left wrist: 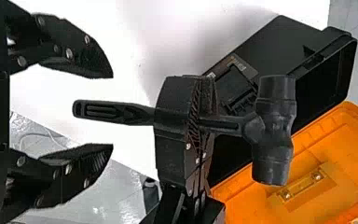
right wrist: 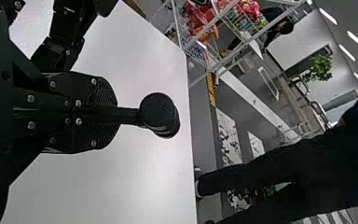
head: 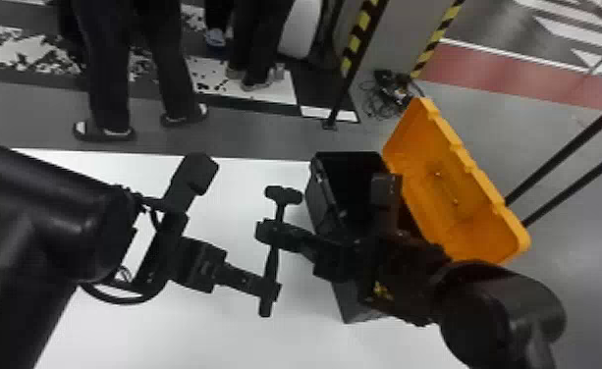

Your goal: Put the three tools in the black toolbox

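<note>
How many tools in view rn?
1: a hammer, clamped in the right hand, beside the black toolbox. More may be hidden in the box's dark interior.

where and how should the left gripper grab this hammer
Probably best by the bare end of the handle, coming from the robot's left: it is slim and straight, sticks out clear of the right gripper, and lies opposite the bulky head.

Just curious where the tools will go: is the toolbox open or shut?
Open: the orange lid is swung back off the black toolbox, and the box's dark inside shows.
</note>
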You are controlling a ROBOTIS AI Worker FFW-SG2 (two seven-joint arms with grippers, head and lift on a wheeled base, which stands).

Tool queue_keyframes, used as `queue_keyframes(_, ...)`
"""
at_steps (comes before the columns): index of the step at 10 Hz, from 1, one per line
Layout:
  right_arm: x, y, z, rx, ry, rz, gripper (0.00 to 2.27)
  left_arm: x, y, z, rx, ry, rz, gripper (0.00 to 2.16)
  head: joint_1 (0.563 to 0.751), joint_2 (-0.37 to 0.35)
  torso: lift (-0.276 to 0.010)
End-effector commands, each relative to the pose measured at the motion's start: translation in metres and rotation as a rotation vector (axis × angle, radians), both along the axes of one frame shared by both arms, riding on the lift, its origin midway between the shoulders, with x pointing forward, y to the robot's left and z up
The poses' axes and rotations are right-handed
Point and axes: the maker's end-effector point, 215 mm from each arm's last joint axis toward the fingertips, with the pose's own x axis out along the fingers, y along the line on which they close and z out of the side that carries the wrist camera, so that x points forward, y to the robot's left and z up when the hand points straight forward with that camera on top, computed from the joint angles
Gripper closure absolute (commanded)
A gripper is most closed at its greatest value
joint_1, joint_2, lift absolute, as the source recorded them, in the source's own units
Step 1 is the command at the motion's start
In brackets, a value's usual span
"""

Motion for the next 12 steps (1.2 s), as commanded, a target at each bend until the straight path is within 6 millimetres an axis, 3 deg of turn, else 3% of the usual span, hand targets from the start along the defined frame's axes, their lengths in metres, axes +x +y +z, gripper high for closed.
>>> queue_keyframes(1,0.000,-0.002,0.000,0.000,0.001,-0.004,2.22,-0.002,0.002,-0.001,-0.005,0.008,0.011,0.09,0.695,-0.324,-0.055)
queue_keyframes(3,0.001,-0.011,0.001,-0.005,-0.001,-0.019,2.22,-0.003,0.014,-0.008,0.001,0.012,0.061,0.09,0.695,-0.322,-0.055)
queue_keyframes(7,0.008,-0.052,0.029,-0.039,-0.061,-0.072,2.22,0.013,0.083,-0.005,-0.021,-0.010,0.284,0.09,0.695,-0.296,-0.055)
queue_keyframes(9,0.008,-0.070,0.041,-0.080,-0.092,-0.096,2.22,0.009,0.114,-0.013,-0.011,0.002,0.366,0.09,0.695,-0.271,-0.055)
queue_keyframes(12,0.013,-0.097,0.057,-0.140,-0.134,-0.138,2.22,-0.007,0.143,-0.020,-0.022,0.032,0.435,0.09,0.695,-0.255,-0.055)
